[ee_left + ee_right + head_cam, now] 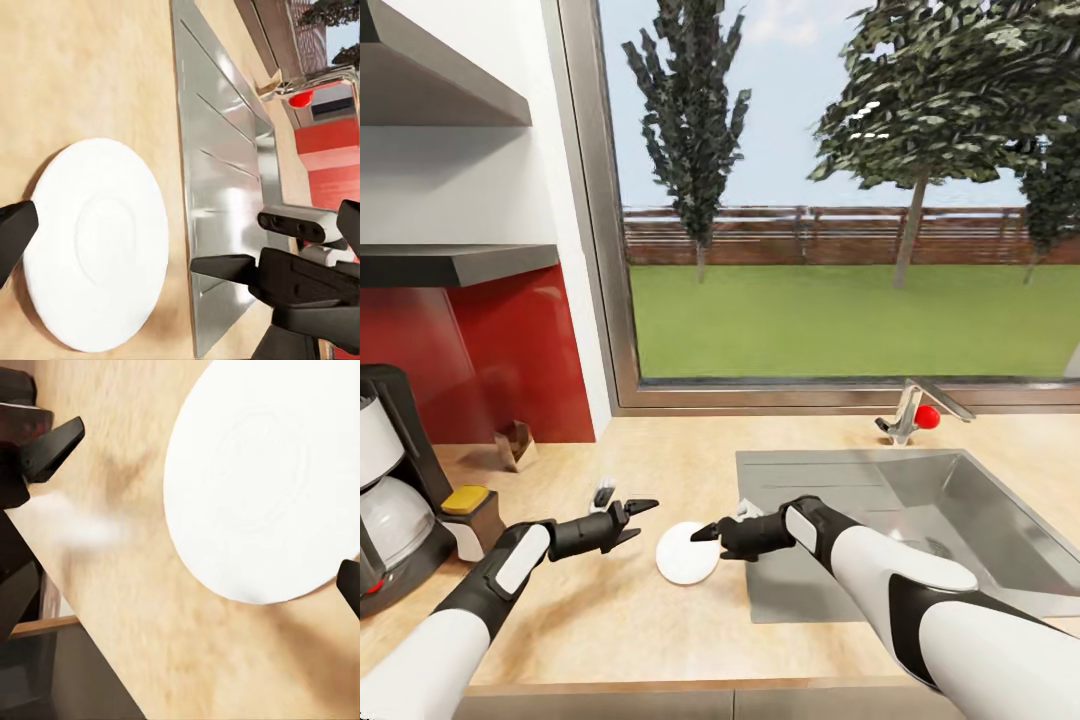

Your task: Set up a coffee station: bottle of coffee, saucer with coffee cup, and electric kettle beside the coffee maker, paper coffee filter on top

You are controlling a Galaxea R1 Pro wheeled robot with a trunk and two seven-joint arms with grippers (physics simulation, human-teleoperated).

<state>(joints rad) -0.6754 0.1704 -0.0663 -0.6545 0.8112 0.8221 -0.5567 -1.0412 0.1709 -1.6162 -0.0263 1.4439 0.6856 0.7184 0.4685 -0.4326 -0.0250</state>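
Tan countertop (660, 620) with white saucer (686, 553), coffee maker (395, 480), sink (920, 520).

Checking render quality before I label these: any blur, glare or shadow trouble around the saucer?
Head view: sharp, saucer evenly lit. Left wrist view: glare streaks on the sink's drainboard, soft shadow under the saucer's rim. Right wrist view: blurred pale smudge on the counter, saucer nearly washed out.

From my head camera the coffee maker (390, 480) is cut off at the frame's left edge. I cannot identify the small object (603, 493) behind my left gripper (638, 520).
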